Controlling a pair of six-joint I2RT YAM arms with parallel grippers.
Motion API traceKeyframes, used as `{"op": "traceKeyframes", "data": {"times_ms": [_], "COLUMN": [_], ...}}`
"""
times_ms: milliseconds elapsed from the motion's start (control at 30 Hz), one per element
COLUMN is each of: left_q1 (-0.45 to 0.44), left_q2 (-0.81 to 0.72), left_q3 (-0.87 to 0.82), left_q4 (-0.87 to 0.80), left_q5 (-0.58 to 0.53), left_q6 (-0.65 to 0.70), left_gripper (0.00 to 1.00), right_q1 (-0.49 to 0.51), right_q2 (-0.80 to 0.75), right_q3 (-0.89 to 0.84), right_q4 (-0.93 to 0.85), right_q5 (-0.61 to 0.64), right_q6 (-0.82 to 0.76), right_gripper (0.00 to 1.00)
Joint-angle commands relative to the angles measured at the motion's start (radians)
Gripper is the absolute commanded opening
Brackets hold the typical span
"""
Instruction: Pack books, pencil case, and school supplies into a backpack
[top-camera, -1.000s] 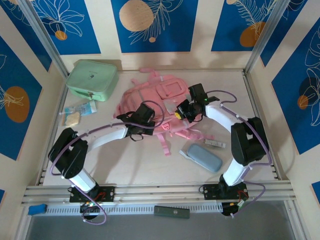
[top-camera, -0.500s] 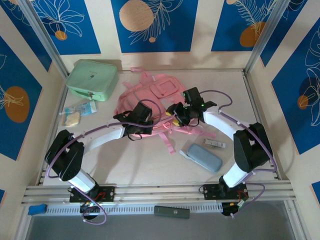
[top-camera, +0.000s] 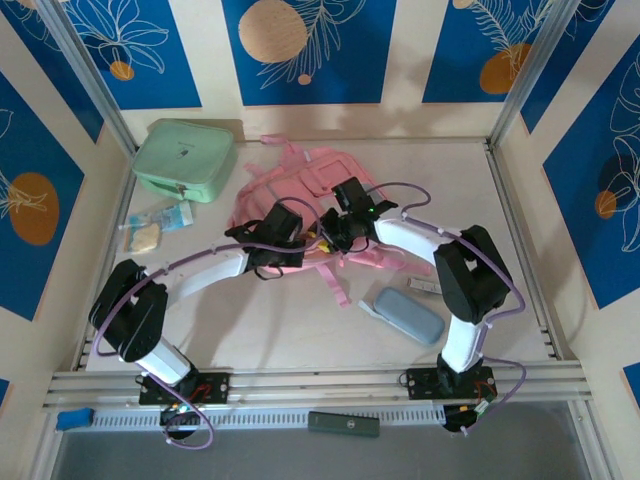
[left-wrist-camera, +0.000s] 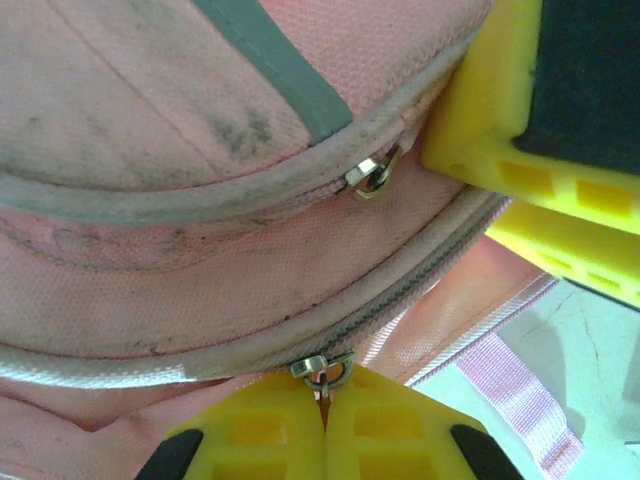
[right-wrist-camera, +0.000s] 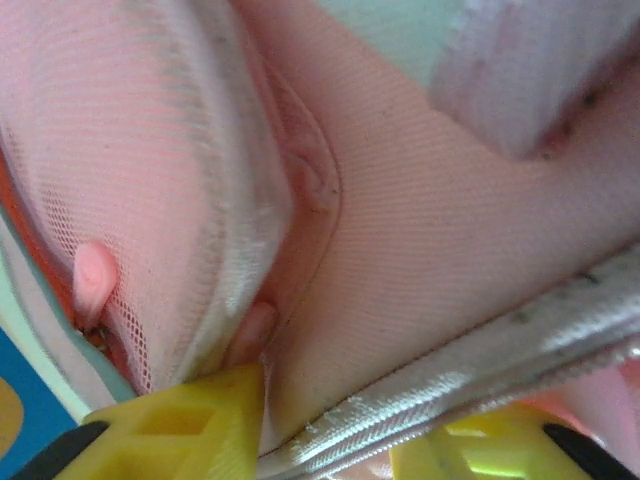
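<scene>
Pink backpack (left-wrist-camera: 200, 250) cloth, soft and floppy, bunches against both tools. Its zip pull (left-wrist-camera: 322, 368) sits pinched in the shut left tool (left-wrist-camera: 323, 400); the right tool (right-wrist-camera: 325, 425) straddles a seam (right-wrist-camera: 450, 395), grip unclear, probably the looser hold

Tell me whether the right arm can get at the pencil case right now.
Probably, once it lets go: the right end effector grips backpack fabric, while the pencil case lies uncovered on bare table near that arm's base.
</scene>
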Motion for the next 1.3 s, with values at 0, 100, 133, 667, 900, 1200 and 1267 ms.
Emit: {"op": "traceKeyframes", "data": {"times_ms": [0, 100, 133, 667, 900, 1200, 1267], "left_q1": [-0.002, -0.002, -0.002, 0.038, 0.036, 0.036, 0.035], "left_q2": [-0.022, -0.040, -0.048, -0.173, -0.154, -0.146, -0.141], "left_q3": [0.046, 0.047, 0.046, -0.080, -0.068, -0.079, -0.082], "left_q4": [-0.043, -0.097, -0.124, -0.218, -0.095, -0.054, -0.047], "left_q5": [0.033, 0.007, -0.014, 0.020, 0.112, 0.134, 0.139], "left_q6": [0.012, 0.007, 0.004, -0.076, -0.110, -0.104, -0.105], "left_gripper": [0.00, 0.00, 0.00, 0.00, 0.00, 0.00, 0.00], "right_q1": [-0.001, -0.011, -0.025, -0.276, -0.203, 0.041, 0.084], "right_q2": [0.027, -0.006, -0.019, -0.004, -0.136, -0.290, -0.269], "right_q3": [0.033, 0.014, 0.002, 0.174, 0.056, -0.128, -0.124], "right_q4": [0.007, -0.001, 0.005, -0.192, -0.194, -0.046, -0.042], "right_q5": [0.068, 0.095, 0.078, -0.076, -0.106, 0.022, 0.079], "right_q6": [-0.064, -0.161, -0.196, -0.641, -0.436, -0.063, -0.006], "right_gripper": [0.22, 0.03, 0.01, 0.03, 0.44, 0.64, 0.64]}}
